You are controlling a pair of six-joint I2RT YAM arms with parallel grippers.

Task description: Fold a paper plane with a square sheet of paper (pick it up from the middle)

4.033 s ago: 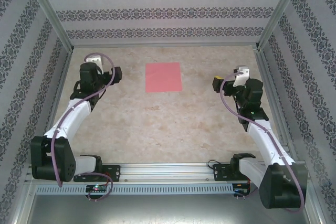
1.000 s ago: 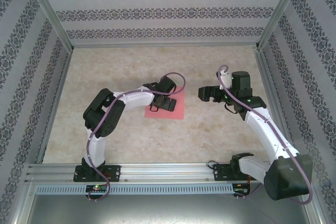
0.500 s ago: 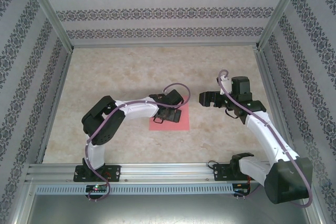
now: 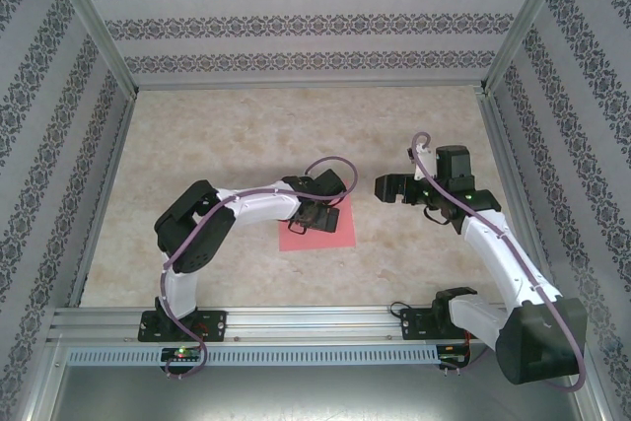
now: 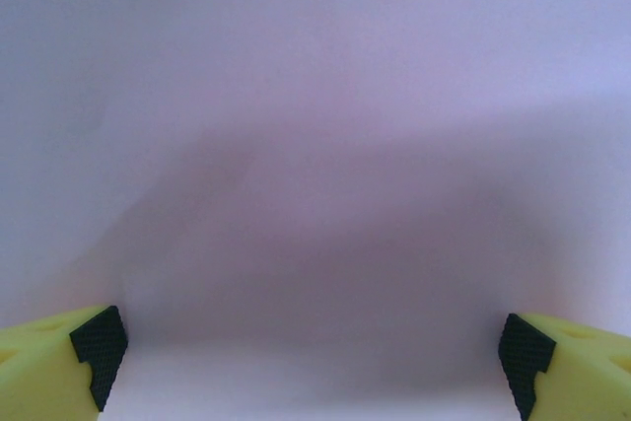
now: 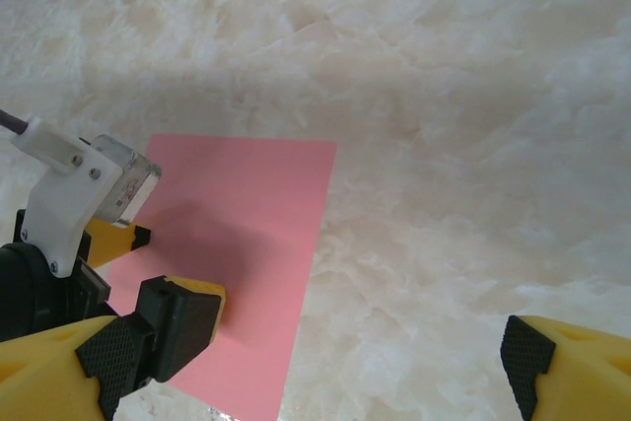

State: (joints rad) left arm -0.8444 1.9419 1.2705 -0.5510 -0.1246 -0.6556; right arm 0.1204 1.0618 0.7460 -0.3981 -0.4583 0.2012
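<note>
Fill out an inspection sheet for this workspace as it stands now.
Surface: marbled beige table, flat, no stains seen.
Job's things: square sheet of paper lying flat near the table's middle, not folded into a plane.
Clutter: nothing seen.
Grippers: left gripper open, down over the sheet; right gripper open, apart from the sheet, to its right.
Cables: purple cable loops above the left wrist; another at the right wrist.
Surroundings: patterned walls; metal rail at the near edge.
</note>
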